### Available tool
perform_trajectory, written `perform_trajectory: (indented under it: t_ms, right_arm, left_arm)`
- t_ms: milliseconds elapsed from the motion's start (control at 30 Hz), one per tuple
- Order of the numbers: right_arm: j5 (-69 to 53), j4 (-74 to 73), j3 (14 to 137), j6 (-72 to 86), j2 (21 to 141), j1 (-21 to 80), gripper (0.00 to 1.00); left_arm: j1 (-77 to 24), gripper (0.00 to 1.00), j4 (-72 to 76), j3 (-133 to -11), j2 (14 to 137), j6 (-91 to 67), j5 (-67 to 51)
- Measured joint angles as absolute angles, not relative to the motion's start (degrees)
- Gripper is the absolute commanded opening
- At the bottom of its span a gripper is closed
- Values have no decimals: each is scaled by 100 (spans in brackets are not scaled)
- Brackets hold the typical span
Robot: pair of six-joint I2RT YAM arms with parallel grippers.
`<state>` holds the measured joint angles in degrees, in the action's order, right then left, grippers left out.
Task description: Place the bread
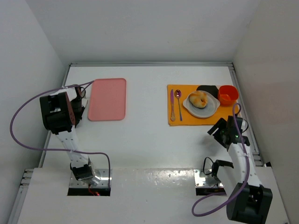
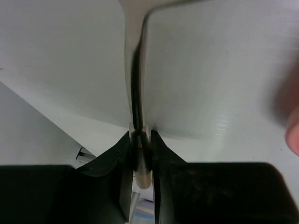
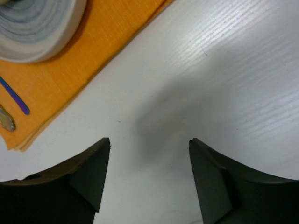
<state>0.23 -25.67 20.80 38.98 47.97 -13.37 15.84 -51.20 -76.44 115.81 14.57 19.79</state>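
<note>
The bread [image 1: 199,99] is a small round bun, golden-yellow on its crust, with paler cream streaks crossing the top. It rests flat with that top facing up, whole as far as the overhead view shows. It lies on a white plate [image 1: 209,111], a little toward the plate's far-left part, so more bare rim shows on the near and right sides. The plate stands in the middle of an orange mat [image 1: 187,119] at the far right of the surface [image 1: 149,135]. The bun is clearly smaller than the plate and stays within its rim. Nothing rests on it, and it lies free.
</note>
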Motion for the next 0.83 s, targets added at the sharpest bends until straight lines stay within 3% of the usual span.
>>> perform_trajectory:
  t_ms: [267,833]
  right_arm:
    - [158,-3037,1822,3942,4246,-1337,100]
    - [449,-3675,1780,3972,4128,-1337,100]
  left_arm:
    - [1584,34,-5236,-7734,11581,1431,1647]
    - [1559,37,-5343,-7784,11581,1450,1347]
